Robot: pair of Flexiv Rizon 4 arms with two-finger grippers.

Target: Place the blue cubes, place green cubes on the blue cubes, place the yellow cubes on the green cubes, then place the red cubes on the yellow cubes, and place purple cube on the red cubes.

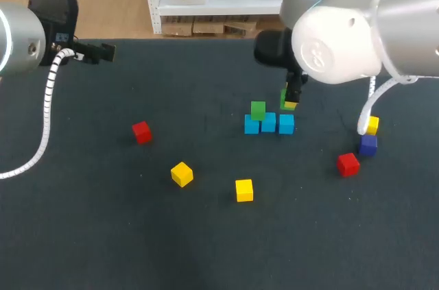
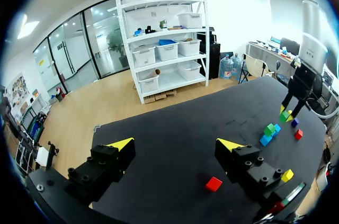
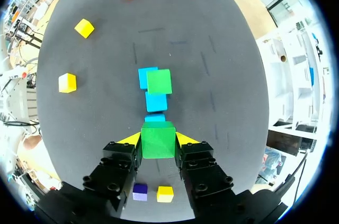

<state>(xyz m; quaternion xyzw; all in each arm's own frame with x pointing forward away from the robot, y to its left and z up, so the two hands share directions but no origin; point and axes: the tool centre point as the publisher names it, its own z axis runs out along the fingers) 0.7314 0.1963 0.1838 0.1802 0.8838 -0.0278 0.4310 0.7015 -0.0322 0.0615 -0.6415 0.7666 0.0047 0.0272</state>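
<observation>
Centrally, row of three blue cubes (image 1: 268,123) on the dark table (image 1: 103,235), side by side, running 9 to 3 o'clock in the head view. Stacked green cube (image 1: 258,110) on top of the row, toward its 9 o'clock end. Right arm (image 1: 343,36) entering from 2 o'clock. Right gripper (image 1: 289,103) closed from two sides on the held green cube (image 1: 284,99), poised directly over the blue cube at the row's 3 o'clock end. Contact between held cube and blue cube: not discernible. In the right wrist view, held green cube pinched between both yellow fingertips (image 3: 131,139), covering most of the nearest blue cube, remainder of the row straight ahead of the fingers.

Loose pieces, head view, bearings taken from the row. Lone red cube (image 1: 141,132) at 9 o'clock, well apart. First yellow cube (image 1: 182,174) at 8 o'clock; second yellow cube (image 1: 244,190) near 7 o'clock. Third yellow cube (image 1: 372,125) at 3 o'clock, purple cube (image 1: 368,145) just beside it at its 6 o'clock, second red cube (image 1: 348,164) near the purple one, at 4 o'clock of the row.

Left gripper (image 2: 176,144) spread wide, parked at the table's 10 o'clock corner, well apart from every cube.
</observation>
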